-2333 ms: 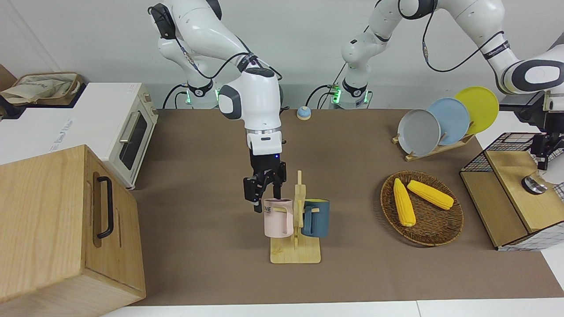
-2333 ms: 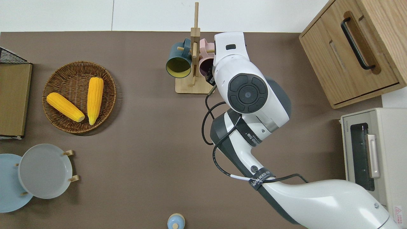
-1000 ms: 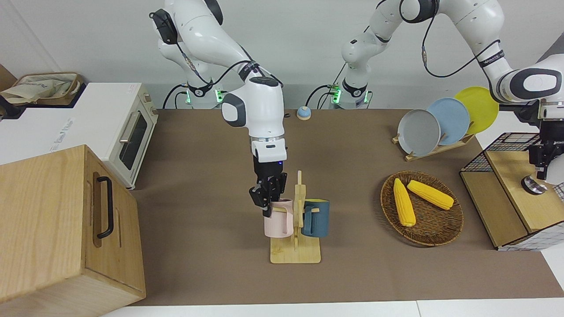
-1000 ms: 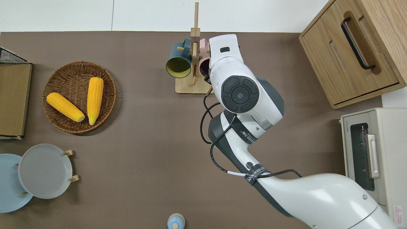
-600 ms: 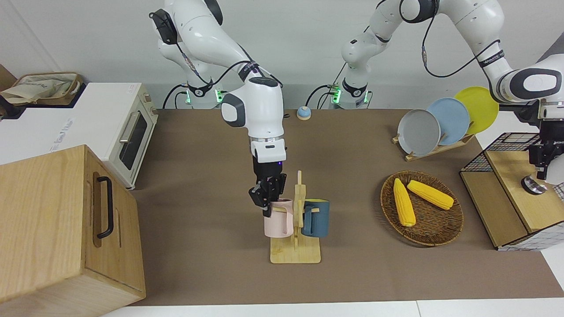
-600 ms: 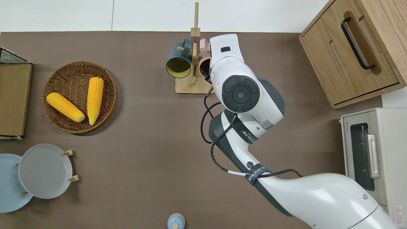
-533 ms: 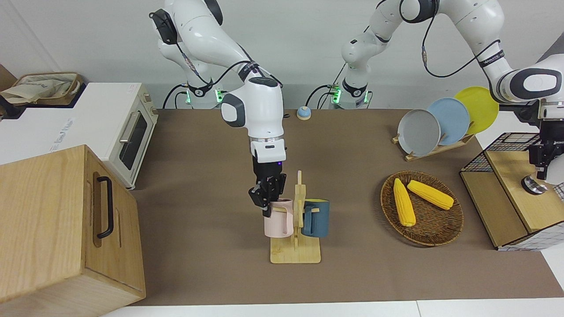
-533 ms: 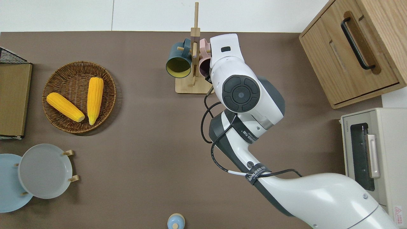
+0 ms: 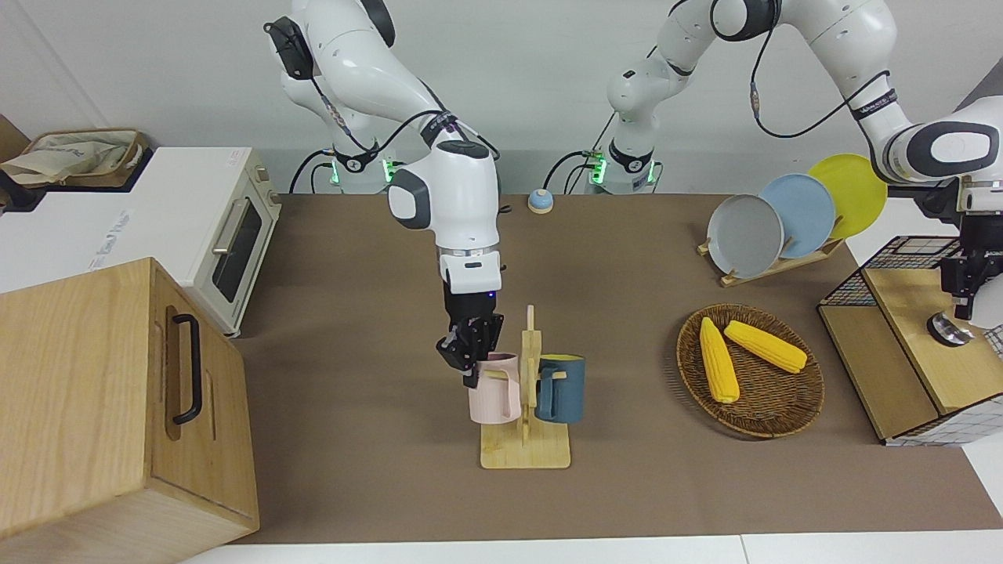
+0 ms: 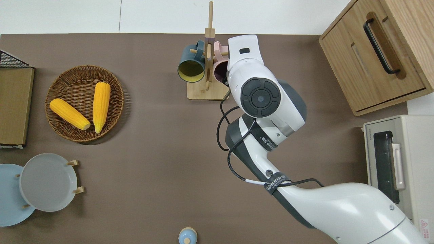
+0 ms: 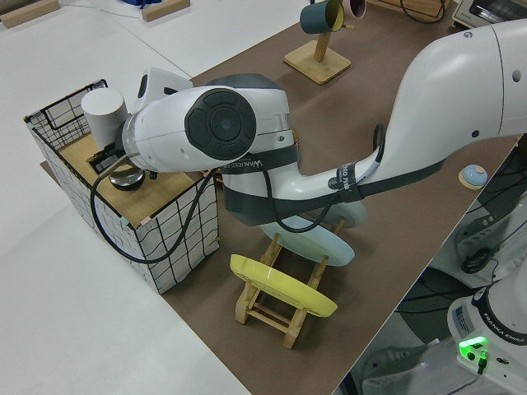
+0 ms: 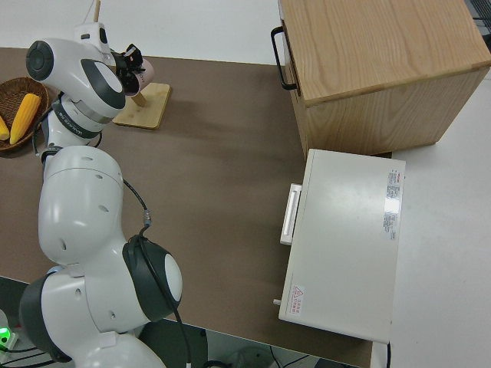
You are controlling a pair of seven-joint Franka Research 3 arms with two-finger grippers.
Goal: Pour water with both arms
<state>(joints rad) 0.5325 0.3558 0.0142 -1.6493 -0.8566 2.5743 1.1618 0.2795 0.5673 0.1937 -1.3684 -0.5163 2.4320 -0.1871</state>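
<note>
the right gripper (image 9: pixel 471 356) is down at the rim of the pink mug (image 9: pixel 494 388), which hangs on the wooden mug rack (image 9: pixel 526 449) beside the dark blue mug (image 9: pixel 561 388). its fingers sit narrowly set at the mug's rim, on the side toward the right arm's end of the table; whether they actually pinch the rim cannot be told. the rack stands close to the edge of the brown mat (image 9: pixel 376 439) farthest from the robots, with bare mat all round its base and a wide open stretch between it and the robots.

toward the right arm's end, the wooden cabinet (image 9: pixel 117 407) and the white toaster oven (image 9: pixel 227 235) stand well apart from the rack. toward the left arm's end, the wicker basket (image 9: pixel 783 415) holds two corn cobs (image 9: pixel 717 360), with open mat between it and the rack.

the left gripper (image 9: pixel 968 286) hangs over the wooden lid (image 9: pixel 917 313) of the wire basket (image 11: pixel 177 239), just above its metal knob (image 9: pixel 950 329); how wide its fingers stand cannot be made out.
</note>
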